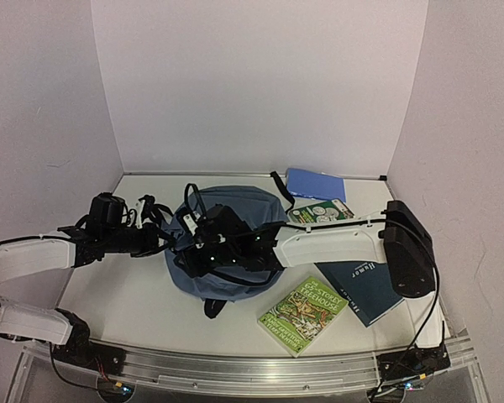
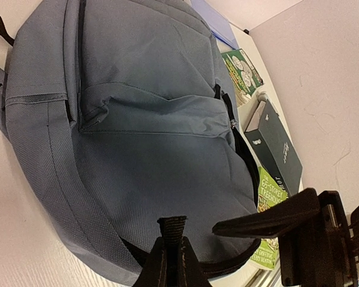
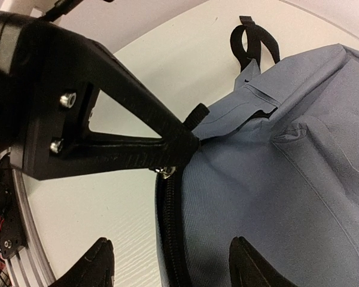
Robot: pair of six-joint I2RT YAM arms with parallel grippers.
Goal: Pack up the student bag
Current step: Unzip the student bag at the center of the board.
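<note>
While the left fingers [image 2: 170,266] pinch shut on the bag's [image 2: 137,149] black tab [image 2: 172,226], the right fingers [image 3: 99,266] stand apart and empty; the zip [image 3: 167,227] runs between them, just beside that tab.

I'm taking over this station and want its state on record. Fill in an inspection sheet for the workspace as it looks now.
Surface: white table, no spills seen.
Job's things: bag lies mid-table.
Clutter: green book, navy book, third book and notebook lie right of the bag, outside it.
Grippers: left gripper shut on the bag's black tab; right gripper open over the bag's zip.
Cables: black cable runs down the table's right side.
Surroundings: white walls on three sides.
</note>
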